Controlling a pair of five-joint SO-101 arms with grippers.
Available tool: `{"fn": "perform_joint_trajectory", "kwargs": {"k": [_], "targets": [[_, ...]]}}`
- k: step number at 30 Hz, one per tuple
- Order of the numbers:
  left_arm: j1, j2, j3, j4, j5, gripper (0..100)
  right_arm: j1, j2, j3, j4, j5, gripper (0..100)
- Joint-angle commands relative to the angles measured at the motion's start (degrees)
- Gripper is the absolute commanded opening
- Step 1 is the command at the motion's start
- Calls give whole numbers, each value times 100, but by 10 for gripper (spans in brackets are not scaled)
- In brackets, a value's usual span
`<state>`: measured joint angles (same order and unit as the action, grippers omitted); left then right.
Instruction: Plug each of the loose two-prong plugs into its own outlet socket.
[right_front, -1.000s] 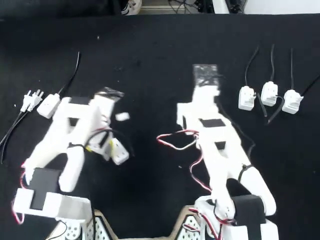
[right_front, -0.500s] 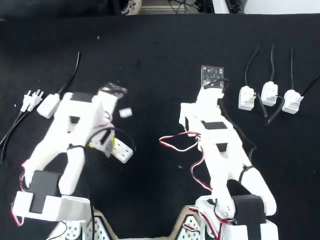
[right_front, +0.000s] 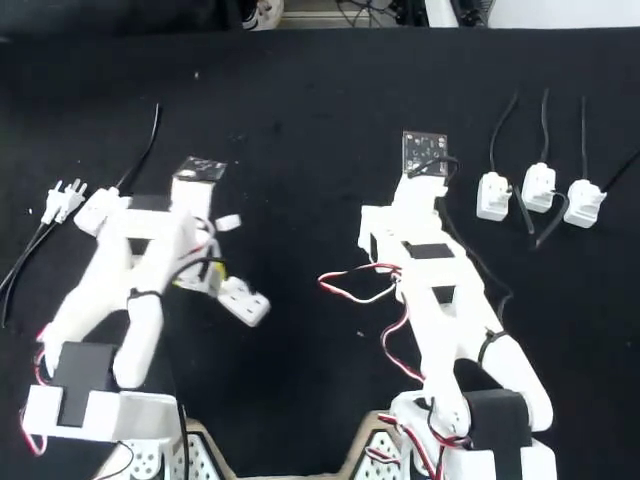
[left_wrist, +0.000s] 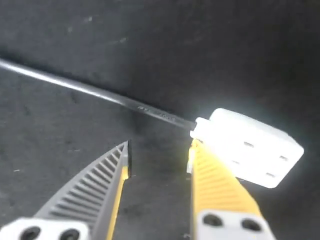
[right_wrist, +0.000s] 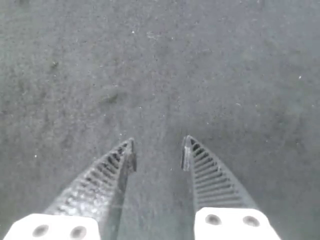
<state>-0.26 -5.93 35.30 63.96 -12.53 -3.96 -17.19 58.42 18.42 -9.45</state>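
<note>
**Item 1.** Black cloth-covered table (right_front: 300, 90), carrying everything listed below.

**Item 2.** White moulded-plastic outlet socket block (left_wrist: 252, 150). It lay flat on the cloth with its slotted face up. A thin black cord (left_wrist: 90, 90) ran out of one end. In the high view it sat at the table's left side, partly covered by the white left arm (right_front: 110, 290).

**Item 3.** White two-prong plug (right_front: 65, 198). It lay loose on the cloth well to the left of the socket block, near the left edge, and was not inserted. Its own dark cord trailed toward the near left edge.

**Item 4.** Three small white corded blocks (right_front: 539, 187). They stood in a row at the table's right side, each with a black cord running toward the far edge. Whether they were plugs, sockets or joined pairs could not be told.

**Item 5.** Left gripper (left_wrist: 159, 150).
- The claw was spread and held nothing.
- The yellow ribbed finger (left_wrist: 215, 190) had its tip at the cord end of the socket block, and contact could not be told.
- The grey ribbed finger (left_wrist: 95, 190) was over bare cloth, apart from the cord.

**Item 6.** Right gripper (right_wrist: 157, 150). The claw was spread and held nothing, with both dark ribbed fingers over bare cloth.

**Item 7.** White right arm (right_front: 430, 280). It reached toward mid-table, well apart from the three blocks, and red and white wires (right_front: 350, 285) looped off its side.
</note>
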Motion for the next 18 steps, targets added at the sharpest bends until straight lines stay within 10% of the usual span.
{"fn": "perform_joint_trajectory", "kwargs": {"k": [1, 18], "targets": [[884, -264, 22, -53, 316, 195, 88, -277, -31, -123, -53, 142], [1349, -264, -646, 1495, -1055, 195, 949, -321, -295, 114, -659, 142]]}}
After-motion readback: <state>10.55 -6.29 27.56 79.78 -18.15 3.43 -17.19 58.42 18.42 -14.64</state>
